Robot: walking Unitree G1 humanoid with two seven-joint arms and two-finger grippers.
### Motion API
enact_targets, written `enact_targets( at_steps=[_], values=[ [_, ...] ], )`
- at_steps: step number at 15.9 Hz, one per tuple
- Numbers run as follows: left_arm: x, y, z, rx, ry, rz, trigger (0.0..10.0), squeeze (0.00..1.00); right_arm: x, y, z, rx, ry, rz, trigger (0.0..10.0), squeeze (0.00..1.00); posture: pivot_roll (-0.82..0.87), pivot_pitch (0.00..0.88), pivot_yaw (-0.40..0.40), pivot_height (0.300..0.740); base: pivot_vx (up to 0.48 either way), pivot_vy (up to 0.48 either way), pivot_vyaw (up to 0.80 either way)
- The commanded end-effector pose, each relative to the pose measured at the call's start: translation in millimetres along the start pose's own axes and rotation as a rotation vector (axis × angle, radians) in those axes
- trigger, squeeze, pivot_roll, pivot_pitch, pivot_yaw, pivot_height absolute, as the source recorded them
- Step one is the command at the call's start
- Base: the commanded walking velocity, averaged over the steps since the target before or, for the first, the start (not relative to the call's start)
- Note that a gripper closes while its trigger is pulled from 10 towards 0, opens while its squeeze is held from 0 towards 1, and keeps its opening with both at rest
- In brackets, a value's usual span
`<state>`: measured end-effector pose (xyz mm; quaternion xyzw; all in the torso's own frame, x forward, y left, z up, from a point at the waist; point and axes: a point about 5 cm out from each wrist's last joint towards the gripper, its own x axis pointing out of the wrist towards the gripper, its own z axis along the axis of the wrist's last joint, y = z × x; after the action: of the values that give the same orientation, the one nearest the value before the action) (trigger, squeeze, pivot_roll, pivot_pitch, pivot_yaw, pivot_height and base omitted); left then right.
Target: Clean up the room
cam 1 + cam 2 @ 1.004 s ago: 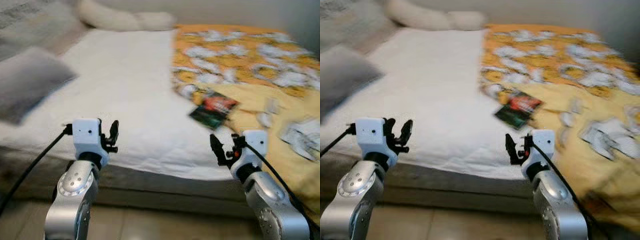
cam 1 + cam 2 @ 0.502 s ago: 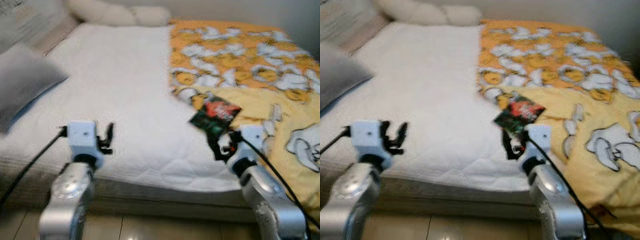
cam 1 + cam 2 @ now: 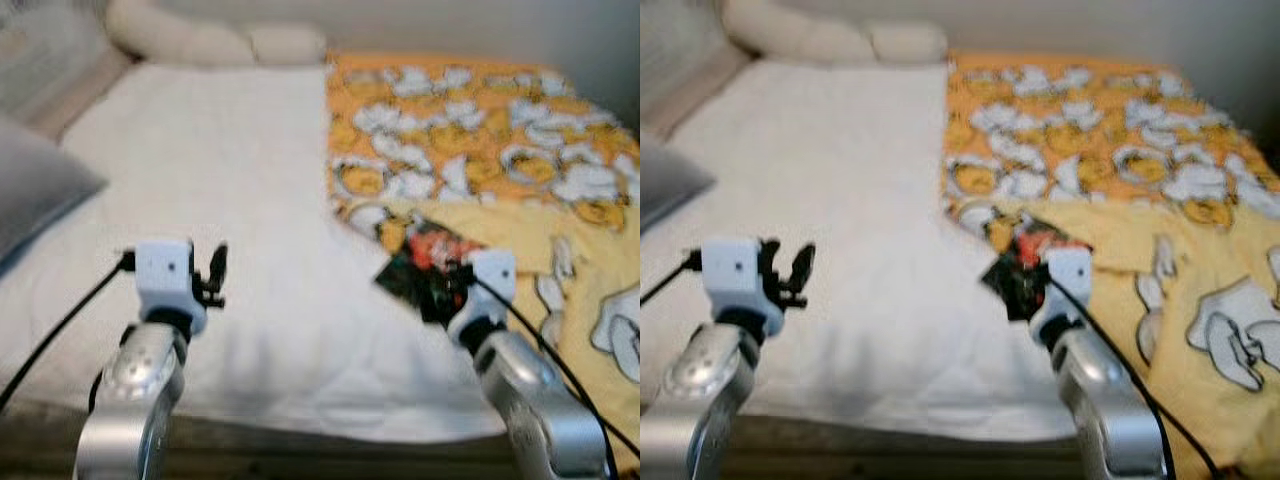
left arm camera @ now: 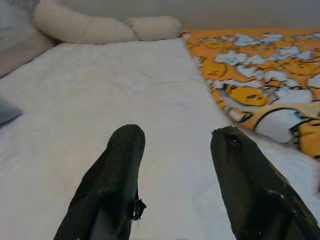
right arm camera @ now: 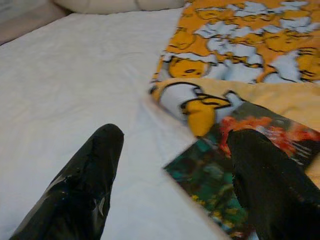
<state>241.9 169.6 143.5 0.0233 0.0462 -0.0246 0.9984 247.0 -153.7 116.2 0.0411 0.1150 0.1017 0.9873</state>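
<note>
Right wrist view: right gripper [image 5: 170, 175] held spread above book [image 5: 240, 170] on bed [image 5: 75, 75], positioned for pickup. Left gripper [image 4: 172, 170] spread, idle.

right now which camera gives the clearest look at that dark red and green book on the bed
The right wrist view: the book lies close and large, half on the yellow blanket, partly behind the open right gripper's right finger. Both eye views show it smaller, blurred and partly hidden behind that gripper.
</note>
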Motion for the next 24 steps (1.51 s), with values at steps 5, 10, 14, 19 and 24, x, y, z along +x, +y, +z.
enact_targets(
  at_steps=[5,10,14,19,24],
  values=[
    [-4.1,-10.3,1,-0.012,0.004,-0.074,10.0,0.0,-5.0,-16.1,-10,-0.012,0.078,-0.095,10.0,0.0,0.01,0.022,0.008,0.74,0.0,0.0,0.0],
    [-0.2,-23.7,1,0.006,0.056,-0.343,10.0,0.0,29.5,-50.9,-30,0.201,0.158,-0.246,10.0,1.0,0.02,0.044,0.04,0.74,0.0,0.0,0.0],
    [-1.2,-31.9,7,0.031,0.095,-0.671,10.0,1.0,61.0,-78.9,-43,0.27,0.281,-0.293,10.0,1.0,0.05,0.076,0.031,0.74,0.0,0.0,0.0],
    [-9.6,-33.6,15,0.054,0.119,-0.828,10.0,1.0,75.4,-91.6,-44,0.456,0.288,-0.235,10.0,1.0,0.07,0.126,0.041,0.74,0.0,0.0,0.0],
    [-13.5,-38.3,26,0.078,0.132,-0.905,10.0,1.0,76.7,-94.5,-46,0.703,0.231,-0.186,10.0,0.0,0.12,0.23,0.068,0.74,0.0,0.0,0.0]
  ],
)
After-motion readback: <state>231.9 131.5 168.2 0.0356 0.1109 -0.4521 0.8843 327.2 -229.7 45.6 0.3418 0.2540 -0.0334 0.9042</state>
